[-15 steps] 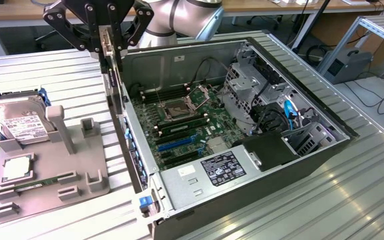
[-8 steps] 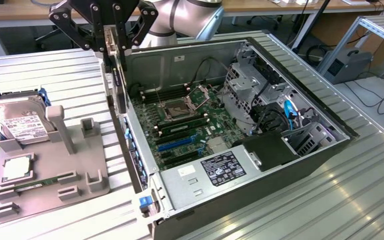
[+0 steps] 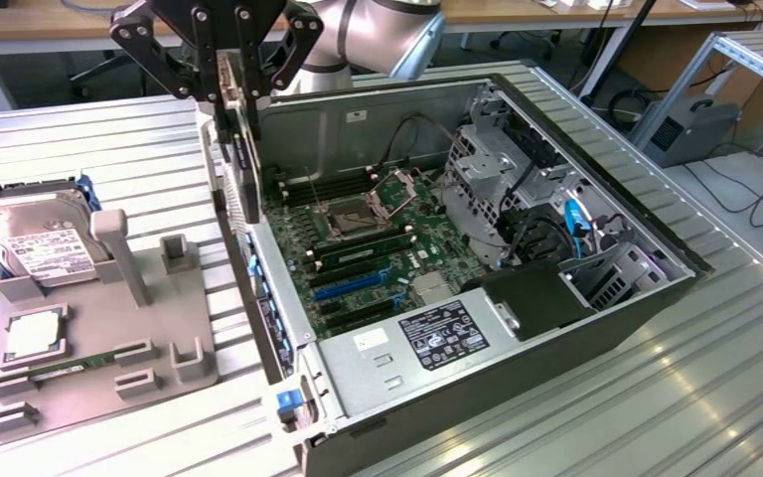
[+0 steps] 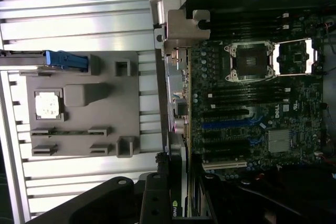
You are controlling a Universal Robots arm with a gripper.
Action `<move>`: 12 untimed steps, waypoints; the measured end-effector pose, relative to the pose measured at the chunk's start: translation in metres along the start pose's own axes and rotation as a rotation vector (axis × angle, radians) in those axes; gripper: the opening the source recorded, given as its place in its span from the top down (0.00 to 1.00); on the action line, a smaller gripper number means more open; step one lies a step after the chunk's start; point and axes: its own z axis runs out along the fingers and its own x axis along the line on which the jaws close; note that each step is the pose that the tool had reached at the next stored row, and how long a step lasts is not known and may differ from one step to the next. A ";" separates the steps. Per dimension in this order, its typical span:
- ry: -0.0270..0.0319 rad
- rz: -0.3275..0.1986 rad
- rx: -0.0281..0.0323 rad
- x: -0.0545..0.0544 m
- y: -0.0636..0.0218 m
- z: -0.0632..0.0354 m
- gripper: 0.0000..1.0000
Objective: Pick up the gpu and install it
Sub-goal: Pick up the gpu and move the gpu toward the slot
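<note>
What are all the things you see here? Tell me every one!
table: one, silver, under everything.
computer case: one, black, open, on the table.
motherboard: one, green, inside the case.
holder: one, grey, beside the case.
hard drive: one, silver, on the holder.
chip: one, silver, on the holder.
memory stick: one, green, on the holder.
gpu: one, dark, in the claw above the case's edge.
claw: one, black, closed on the gpu.

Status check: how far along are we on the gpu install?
Done: the pickup. The gripper is shut on the gpu, which hangs edge-down, clear of the grey tray. In hand: the card is held over the open case, at its wall on the exterior view's left, beside the motherboard. Left: seating it. The blue expansion slots hold no card.
</note>
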 end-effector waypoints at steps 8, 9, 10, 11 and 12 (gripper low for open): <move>-0.0001 0.000 0.0002 -0.007 0.0005 0.0002 0.73; -0.0001 0.000 0.0003 -0.010 0.0007 0.0003 0.73; 0.0000 0.000 0.0005 -0.014 0.0011 0.0004 0.73; 0.0000 0.000 0.0007 -0.019 0.0015 0.0005 0.73; -0.0001 0.000 0.0008 -0.025 0.0019 0.0007 0.73</move>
